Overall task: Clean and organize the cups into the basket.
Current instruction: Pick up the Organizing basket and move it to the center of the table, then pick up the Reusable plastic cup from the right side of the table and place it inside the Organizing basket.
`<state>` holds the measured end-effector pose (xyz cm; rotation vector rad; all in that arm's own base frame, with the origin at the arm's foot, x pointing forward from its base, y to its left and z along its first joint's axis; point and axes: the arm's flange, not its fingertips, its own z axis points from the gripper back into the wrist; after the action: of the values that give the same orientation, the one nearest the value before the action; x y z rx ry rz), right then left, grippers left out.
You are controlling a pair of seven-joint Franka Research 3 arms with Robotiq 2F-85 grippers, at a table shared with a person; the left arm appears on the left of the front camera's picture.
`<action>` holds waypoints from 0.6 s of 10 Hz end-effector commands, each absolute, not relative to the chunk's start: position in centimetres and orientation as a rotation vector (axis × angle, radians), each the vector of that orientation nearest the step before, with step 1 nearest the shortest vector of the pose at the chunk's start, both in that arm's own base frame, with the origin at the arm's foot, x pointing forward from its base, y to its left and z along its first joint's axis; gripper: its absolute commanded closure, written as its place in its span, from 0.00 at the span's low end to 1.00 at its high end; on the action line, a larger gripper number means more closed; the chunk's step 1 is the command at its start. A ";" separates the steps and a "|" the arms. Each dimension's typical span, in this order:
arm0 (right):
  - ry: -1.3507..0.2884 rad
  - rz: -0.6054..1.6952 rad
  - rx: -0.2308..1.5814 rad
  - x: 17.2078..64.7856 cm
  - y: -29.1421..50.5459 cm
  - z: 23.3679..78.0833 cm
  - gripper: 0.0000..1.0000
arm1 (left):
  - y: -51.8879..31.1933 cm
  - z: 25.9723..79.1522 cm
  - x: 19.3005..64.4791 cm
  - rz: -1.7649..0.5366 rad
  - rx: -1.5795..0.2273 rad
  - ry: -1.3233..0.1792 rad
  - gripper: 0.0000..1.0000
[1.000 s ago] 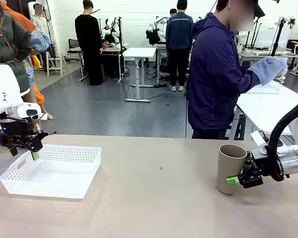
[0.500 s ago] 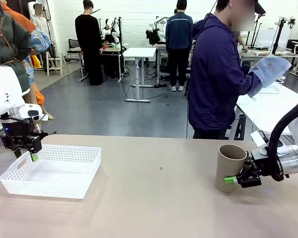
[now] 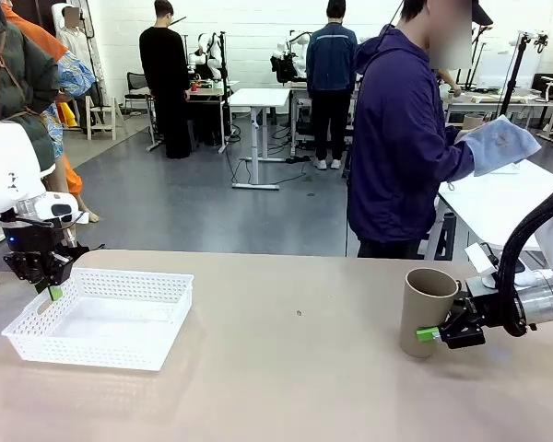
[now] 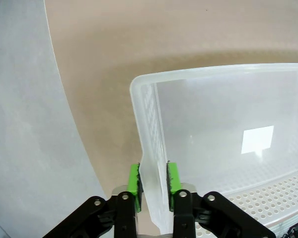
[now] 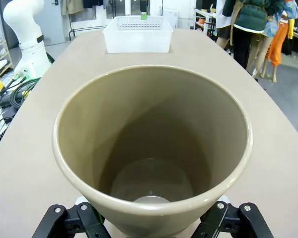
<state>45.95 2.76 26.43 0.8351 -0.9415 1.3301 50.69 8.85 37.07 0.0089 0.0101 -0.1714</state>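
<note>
Basket [image 3: 101, 354] wall pinched by left claw [image 4: 153, 181]; right claw [image 3: 430, 333] straddles cup [image 3: 426, 304]

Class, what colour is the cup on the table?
The cup is tan-beige, clearest in right wrist view.

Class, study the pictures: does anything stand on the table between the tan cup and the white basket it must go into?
Nothing visible does. The table between the tan cup and the basket is bare except for a tiny dark speck near the middle.
</note>
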 end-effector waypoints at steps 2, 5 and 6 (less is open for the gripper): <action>-0.975 1.325 0.811 45.7 3.0 26.4 1.00 | 9.0 37.3 50.7 -0.186 0.002 0.021 1.00; -0.970 1.313 0.815 45.6 2.8 26.4 1.00 | 9.0 37.3 50.8 -0.184 0.004 0.025 1.00; -0.967 1.312 0.815 45.6 2.8 26.5 1.00 | 9.0 37.3 50.7 -0.177 0.005 0.025 1.00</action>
<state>45.95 2.64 26.42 0.8336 -0.9421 1.3281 50.70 8.80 37.16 0.0086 0.0130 -0.1741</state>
